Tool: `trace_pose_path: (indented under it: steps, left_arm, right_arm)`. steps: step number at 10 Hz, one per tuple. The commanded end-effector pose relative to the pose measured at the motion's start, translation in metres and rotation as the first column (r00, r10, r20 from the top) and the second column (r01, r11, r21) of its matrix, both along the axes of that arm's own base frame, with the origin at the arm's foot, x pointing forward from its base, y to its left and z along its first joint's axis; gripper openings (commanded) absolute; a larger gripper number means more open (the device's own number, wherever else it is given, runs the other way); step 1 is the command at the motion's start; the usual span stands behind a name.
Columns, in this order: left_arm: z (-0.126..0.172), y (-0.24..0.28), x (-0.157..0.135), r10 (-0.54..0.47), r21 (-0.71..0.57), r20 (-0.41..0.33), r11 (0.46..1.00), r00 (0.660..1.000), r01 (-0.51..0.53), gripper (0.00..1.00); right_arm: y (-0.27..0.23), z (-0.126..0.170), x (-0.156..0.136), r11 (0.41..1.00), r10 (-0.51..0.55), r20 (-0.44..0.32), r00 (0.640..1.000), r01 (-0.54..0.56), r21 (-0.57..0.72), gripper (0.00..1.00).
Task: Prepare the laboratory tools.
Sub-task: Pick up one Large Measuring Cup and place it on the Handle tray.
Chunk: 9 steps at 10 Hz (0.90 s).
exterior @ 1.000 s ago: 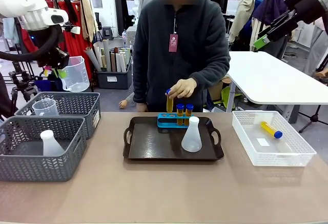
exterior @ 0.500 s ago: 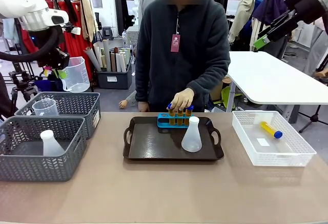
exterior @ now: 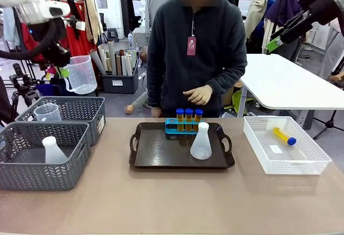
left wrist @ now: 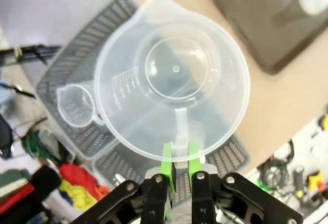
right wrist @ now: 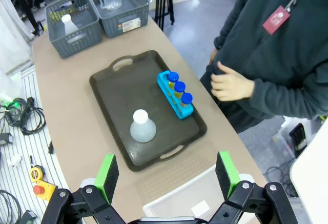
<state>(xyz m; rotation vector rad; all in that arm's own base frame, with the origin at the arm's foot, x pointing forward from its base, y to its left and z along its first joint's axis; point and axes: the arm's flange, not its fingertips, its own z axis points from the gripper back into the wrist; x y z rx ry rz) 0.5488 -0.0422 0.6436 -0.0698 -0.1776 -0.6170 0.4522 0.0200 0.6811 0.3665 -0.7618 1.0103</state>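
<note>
**A:** Nearest us, the near grey basket has a spare flask standing upright in it. What's in the middle?

**B:** The dark tray, with the conical flask upright at its right. I'd call it light plastic. The wide foot is steady and the neck is the only narrow place to pinch.

**A:** And behind it?

**B:** A blue rack at the tray's far edge, three amber tubes seated in it, blue caps up. They're small, round and likely slick, so best taken just under the cap. One lone tube lies in the white basket off to the right.

**A:** Now the far grey basket: a smaller jug is sitting in there.

**B:** High above it is the one to watch. The left gripper is clamped tight on the handle of the measuring jug, which hangs in the air, empty as far as I can see.

**A:** Good hold?

**B:** The handle's the right spot, I think. The wall looks thin and smooth and would flex or slip. It weighs little, but it hangs out to one side of the grip and could swing.

**A:** The right gripper?

**B:** It's spread wide with nothing in it, up high at the right. The person's hand hovers behind the rack, touching nothing.
</note>
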Motion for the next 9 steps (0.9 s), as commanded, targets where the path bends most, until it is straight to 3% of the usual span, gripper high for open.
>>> trace_pose_path:
  steps: [1, 3, 6, 8, 9]
  left_arm:
    - [0.05, -0.002, 0.016, -0.164, -0.019, 0.016, 0.986, 0.986, 0.164, 0.0]
    - [0.081, -0.041, 0.021, -0.324, 0.007, 0.053, 0.946, 0.945, 0.324, 0.0]
    - [0.115, -0.107, 0.023, -0.531, 0.036, 0.102, 0.847, 0.841, 0.53, 0.0]
    - [0.118, -0.14, 0.021, -0.613, 0.058, 0.106, 0.79, 0.783, 0.61, 0.0]
    - [0.111, -0.155, 0.021, -0.682, 0.072, 0.122, 0.731, 0.721, 0.679, 0.0]
  right_arm:
    - [0.001, 0.001, 0.0, 1.0, 0.008, 0.006, 1.0, -0.008, 0.004, 1.0]
    - [0.001, 0.001, 0.0, 1.0, 0.008, 0.006, 1.0, -0.008, 0.004, 1.0]
    - [0.001, 0.001, 0.0, 1.0, 0.008, 0.006, 1.0, -0.008, 0.004, 1.0]
    - [0.001, 0.001, 0.0, 1.0, 0.008, 0.006, 1.0, -0.008, 0.004, 1.0]
    - [0.001, 0.001, 0.0, 1.0, 0.008, 0.006, 1.0, -0.008, 0.004, 1.0]
